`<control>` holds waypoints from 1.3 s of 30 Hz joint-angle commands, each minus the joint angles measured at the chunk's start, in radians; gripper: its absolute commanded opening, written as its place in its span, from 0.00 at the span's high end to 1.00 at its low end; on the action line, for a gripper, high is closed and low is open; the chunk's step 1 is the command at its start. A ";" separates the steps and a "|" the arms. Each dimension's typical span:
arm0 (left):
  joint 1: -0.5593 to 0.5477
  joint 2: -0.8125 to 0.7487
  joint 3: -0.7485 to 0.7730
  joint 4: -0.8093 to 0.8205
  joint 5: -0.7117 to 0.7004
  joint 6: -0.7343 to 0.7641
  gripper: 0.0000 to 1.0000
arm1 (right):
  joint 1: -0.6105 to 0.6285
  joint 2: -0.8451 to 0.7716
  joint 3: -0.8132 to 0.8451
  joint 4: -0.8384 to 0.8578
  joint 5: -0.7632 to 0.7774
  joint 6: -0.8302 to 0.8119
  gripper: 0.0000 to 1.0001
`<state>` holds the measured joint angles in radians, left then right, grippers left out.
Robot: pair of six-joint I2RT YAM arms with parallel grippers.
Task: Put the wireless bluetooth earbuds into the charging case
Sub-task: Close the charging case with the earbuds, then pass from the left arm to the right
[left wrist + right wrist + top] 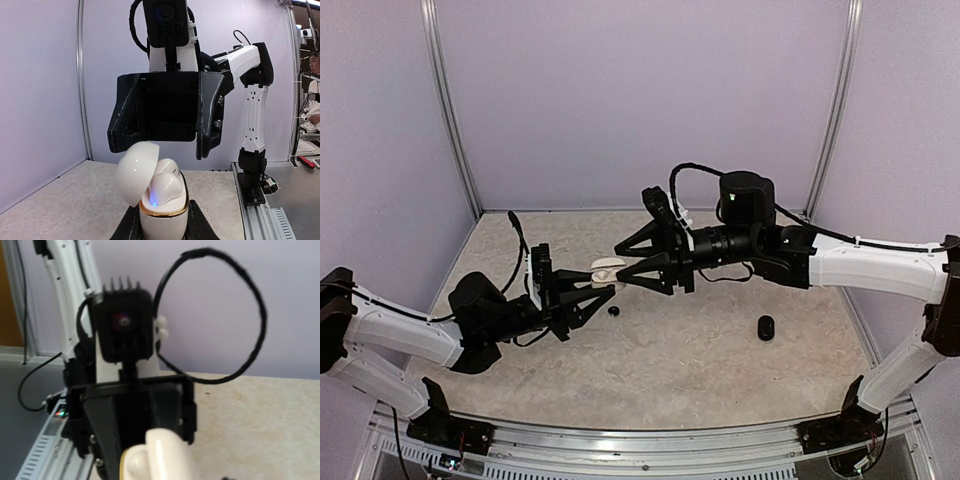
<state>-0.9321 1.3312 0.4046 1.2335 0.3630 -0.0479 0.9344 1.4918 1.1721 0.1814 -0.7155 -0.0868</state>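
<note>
Well, the charging case (162, 215) is up off the table (720, 350), clamped at its base by the left gripper (163, 227), whose fingers press in on both its sides. In the left wrist view its lid (136, 172) is flipped open toward 9 o'clock and a blue light (154, 203) glows inside. White rounded shapes sit in the mouth, but I cannot tell whether they are buds or just moulding.

The right gripper (161, 149) hangs at 12 o'clock, just above the open case, with its jaws about half open. I can make out nothing between them, though a small black thing against that black would be hard to spot.

From overhead, a small black round thing lies on the table at 6 o'clock from the case, near it but not touching. I cannot find a loose earbud. A larger black pebble (766, 327) sits on the table at about 4 o'clock, well apart.

To my eye the step in hand is shutting the lid, since the right gripper is right by the open case. The next move calls for the right arm to stay at the case and press squarely on that lid. It is tiny and glossy, so it could well squirt out of an off-centre pinch. The lid must be pushed all the way shut while the left arm holds the case level.
</note>
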 commanded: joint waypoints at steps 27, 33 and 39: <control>0.039 -0.041 0.033 -0.097 -0.024 -0.107 0.93 | 0.002 -0.120 -0.092 -0.019 0.222 -0.188 0.48; 0.058 -0.072 0.052 -0.172 0.022 -0.191 0.92 | -0.001 -0.165 -0.119 -0.026 0.308 -0.322 0.32; 0.061 -0.087 0.104 -0.297 0.031 -0.269 0.95 | 0.000 -0.175 -0.201 0.111 0.387 -0.351 0.01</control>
<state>-0.8768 1.2690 0.4538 1.0298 0.3794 -0.2481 0.9348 1.3415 1.0355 0.1909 -0.3996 -0.3828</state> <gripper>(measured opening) 0.236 0.959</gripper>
